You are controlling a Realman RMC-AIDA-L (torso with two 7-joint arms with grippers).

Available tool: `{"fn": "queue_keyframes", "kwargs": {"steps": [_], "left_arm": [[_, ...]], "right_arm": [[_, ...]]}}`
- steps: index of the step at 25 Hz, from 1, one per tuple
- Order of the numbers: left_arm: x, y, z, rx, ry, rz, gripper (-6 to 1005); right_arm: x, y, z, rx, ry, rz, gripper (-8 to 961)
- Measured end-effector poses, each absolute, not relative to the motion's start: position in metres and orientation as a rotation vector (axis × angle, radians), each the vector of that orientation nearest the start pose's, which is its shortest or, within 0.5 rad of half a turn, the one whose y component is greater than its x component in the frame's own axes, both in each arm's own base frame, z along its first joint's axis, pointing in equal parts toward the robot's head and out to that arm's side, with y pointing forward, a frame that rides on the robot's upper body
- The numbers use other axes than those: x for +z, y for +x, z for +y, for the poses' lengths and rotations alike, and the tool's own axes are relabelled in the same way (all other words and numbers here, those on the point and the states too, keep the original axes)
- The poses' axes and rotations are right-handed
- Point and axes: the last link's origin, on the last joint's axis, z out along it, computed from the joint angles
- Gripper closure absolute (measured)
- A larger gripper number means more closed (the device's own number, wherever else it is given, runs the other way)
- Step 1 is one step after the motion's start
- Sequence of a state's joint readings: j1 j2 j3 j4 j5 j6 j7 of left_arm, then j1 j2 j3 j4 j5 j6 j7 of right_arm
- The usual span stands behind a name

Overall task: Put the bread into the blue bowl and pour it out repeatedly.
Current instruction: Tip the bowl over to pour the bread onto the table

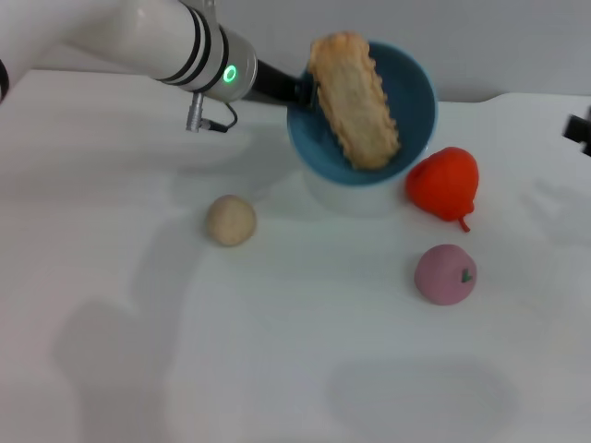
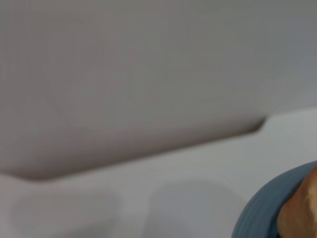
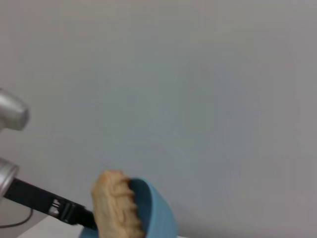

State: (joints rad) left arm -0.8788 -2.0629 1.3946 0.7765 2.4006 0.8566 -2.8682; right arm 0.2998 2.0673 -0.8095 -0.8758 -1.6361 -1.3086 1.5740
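Bread [image 1: 355,101] is lying inside the blue bowl [image 1: 411,88], which is tipped on its side above the white desk [image 1: 277,351] with its opening facing the head camera. The loaf is leaning across the bowl's inside, one end poking past the upper rim and the other resting near the lower rim. The left arm is reaching in from the upper left, stretched almost level, its white forearm with a lit green ring narrowing to a dark wrist piece. The left pincer [image 1: 300,90] is meeting the bowl's rim at its left edge and is clamped on it, holding the bowl clear of the desk. The right pincer [image 1: 580,127] is sitting at the far right edge, and I cannot tell whether it is open. On the desk are a beige ball [image 1: 230,220], a red strawberry toy [image 1: 444,183] just beside the bowl, and a pink round fruit [image 1: 445,274].
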Motion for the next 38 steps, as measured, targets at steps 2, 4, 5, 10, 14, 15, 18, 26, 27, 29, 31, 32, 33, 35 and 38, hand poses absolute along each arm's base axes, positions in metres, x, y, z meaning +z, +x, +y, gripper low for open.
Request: {"fn": "queue_keyframes", "kwargs": {"steps": [2,4,5,10,14,15,18,26,27,29,31,32,33,35,38], "left_arm": [[-0.051,-0.156,0.454,-0.11,-2.209,-1.202,980],[-0.056,-0.155,0.457,-0.127,-2.198,-1.104,981],[-0.061,-0.154,0.456,-0.124,-2.203,-1.034,981],[-0.076,-0.152,0.453,-0.097,-2.222,-0.784,980],[-0.085,-0.153,0.448,-0.062,-2.24,-0.629,979],[-0.089,-0.154,0.445,-0.041,-2.25,-0.566,979],[-0.1,-0.156,0.436,0.028,-2.286,-0.365,979],[-0.117,-0.153,0.422,0.059,-2.326,-0.121,980],[-0.116,-0.151,0.422,0.036,-2.32,-0.118,980],[-0.114,-0.147,0.422,-0.013,-2.306,-0.109,980],[-0.11,-0.142,0.422,-0.094,-2.278,-0.098,980],[-0.11,-0.142,0.422,-0.094,-2.278,-0.098,979],[-0.107,-0.141,0.423,-0.126,-2.264,-0.099,979],[-0.099,-0.139,0.424,-0.21,-2.219,-0.113,979],[-0.084,-0.139,0.422,-0.34,-2.143,-0.176,979]], "right_arm": [[0.064,0.309,0.326,0.809,-2.189,0.881,534],[0.062,0.318,0.32,0.805,-2.169,0.918,535],[0.061,0.321,0.318,0.8,-2.165,0.931,535],[0.057,0.332,0.312,0.748,-2.165,0.968,535],[0.058,0.336,0.311,0.742,-2.145,0.981,534],[0.059,0.337,0.311,0.739,-2.139,0.984,534],[0.058,0.34,0.311,0.726,-2.135,0.98,534],[0.054,0.34,0.313,0.721,-2.143,0.982,535],[0.054,0.341,0.313,0.72,-2.143,0.982,535],[0.053,0.341,0.312,0.721,-2.141,0.986,535],[0.052,0.342,0.309,0.723,-2.141,0.995,535],[0.052,0.342,0.309,0.723,-2.141,0.995,534],[0.051,0.342,0.308,0.725,-2.142,0.996,534],[0.051,0.342,0.307,0.728,-2.145,0.998,534],[0.049,0.34,0.306,0.741,-2.162,0.997,525]]}}
